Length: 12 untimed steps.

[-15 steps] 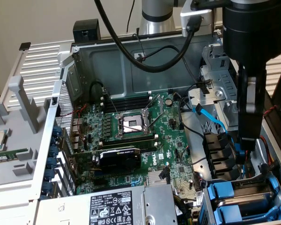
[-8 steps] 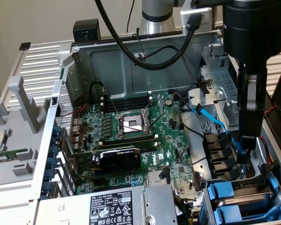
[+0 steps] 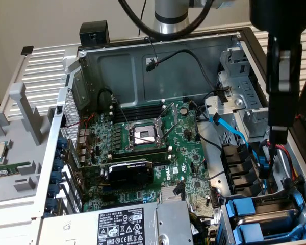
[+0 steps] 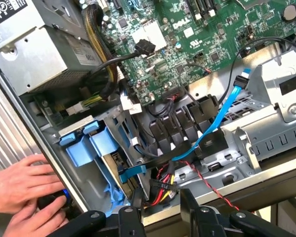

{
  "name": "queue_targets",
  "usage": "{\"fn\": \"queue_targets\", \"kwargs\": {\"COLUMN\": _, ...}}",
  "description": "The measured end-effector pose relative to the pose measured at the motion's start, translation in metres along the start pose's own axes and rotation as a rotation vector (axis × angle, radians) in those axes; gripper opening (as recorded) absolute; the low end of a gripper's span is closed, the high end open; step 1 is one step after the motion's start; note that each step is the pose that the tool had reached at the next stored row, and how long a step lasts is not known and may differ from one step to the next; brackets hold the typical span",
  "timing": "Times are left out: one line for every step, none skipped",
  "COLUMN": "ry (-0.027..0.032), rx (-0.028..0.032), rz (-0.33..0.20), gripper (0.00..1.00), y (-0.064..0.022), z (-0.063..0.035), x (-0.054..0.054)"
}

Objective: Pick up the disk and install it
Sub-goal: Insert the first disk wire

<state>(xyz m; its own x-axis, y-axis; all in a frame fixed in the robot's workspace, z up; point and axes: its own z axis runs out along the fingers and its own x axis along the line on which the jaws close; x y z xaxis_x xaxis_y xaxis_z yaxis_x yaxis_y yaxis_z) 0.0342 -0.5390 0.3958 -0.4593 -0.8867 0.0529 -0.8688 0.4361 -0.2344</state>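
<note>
The disk [image 3: 265, 214] sits in its blue plastic frame, slotted in the drive bay at the case's corner, low on the exterior view's right. A strip of white label shows between the blue clips. In the wrist view the blue frame of the disk [image 4: 91, 148] stands edge-on in the bay beside the case wall. My gripper [image 3: 278, 133] hangs above the bay, a little apart from the disk. Its black fingers [image 4: 192, 212] stand apart with nothing between them, so the gripper [image 4: 158, 219] is open.
A person's hands [image 4: 24, 190] rest on a dark object just outside the case wall by the bay. A grey power-supply box [image 3: 122, 224] adjoins the bay. A blue data cable [image 4: 222, 111] and red, yellow and black wires [image 4: 160, 190] cross the bay area. The motherboard [image 3: 143, 138] fills the case floor.
</note>
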Motion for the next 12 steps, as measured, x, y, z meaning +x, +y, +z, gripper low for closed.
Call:
{"fn": "queue_targets", "kwargs": {"ry": -0.0015, "rx": -0.0009, "rz": 0.001, "gripper": 0.43, "y": -0.0007, "z": -0.0014, "x": 0.0010}}
{"fn": "queue_targets", "kwargs": {"ry": -0.0041, "rx": -0.0023, "rz": 0.001, "gripper": 0.43, "y": -0.0012, "z": -0.0017, "x": 0.0017}}
{"fn": "queue_targets", "kwargs": {"ry": -0.0046, "rx": -0.0025, "rz": 0.001, "gripper": 0.43, "y": -0.0012, "z": -0.0016, "x": 0.0017}}
{"fn": "queue_targets", "kwargs": {"ry": -0.0045, "rx": -0.0025, "rz": 0.001, "gripper": 0.43, "y": -0.0012, "z": -0.0016, "x": 0.0017}}
{"fn": "queue_targets", "kwargs": {"ry": -0.0046, "rx": -0.0025, "rz": 0.001, "gripper": 0.43, "y": -0.0012, "z": -0.0016, "x": 0.0017}}
{"fn": "queue_targets", "kwargs": {"ry": -0.0047, "rx": -0.0026, "rz": 0.001, "gripper": 0.43, "y": -0.0012, "z": -0.0016, "x": 0.0017}}
{"fn": "queue_targets", "kwargs": {"ry": -0.0046, "rx": -0.0025, "rz": 0.001, "gripper": 0.43, "y": -0.0012, "z": -0.0016, "x": 0.0017}}
{"fn": "queue_targets", "kwargs": {"ry": -0.0046, "rx": -0.0025, "rz": 0.001, "gripper": 0.43, "y": -0.0012, "z": -0.0016, "x": 0.0018}}
{"fn": "queue_targets", "kwargs": {"ry": -0.0047, "rx": -0.0025, "rz": 0.001, "gripper": 0.43, "y": -0.0012, "z": -0.0016, "x": 0.0018}}
{"fn": "queue_targets", "kwargs": {"ry": -0.0047, "rx": -0.0025, "rz": 0.001, "gripper": 0.43, "y": -0.0012, "z": -0.0016, "x": 0.0017}}
{"fn": "queue_targets", "kwargs": {"ry": -0.0047, "rx": -0.0026, "rz": 0.001, "gripper": 0.43, "y": -0.0012, "z": -0.0016, "x": 0.0017}}
{"fn": "queue_targets", "kwargs": {"ry": -0.0046, "rx": -0.0025, "rz": 0.001, "gripper": 0.43, "y": -0.0012, "z": -0.0016, "x": 0.0018}}
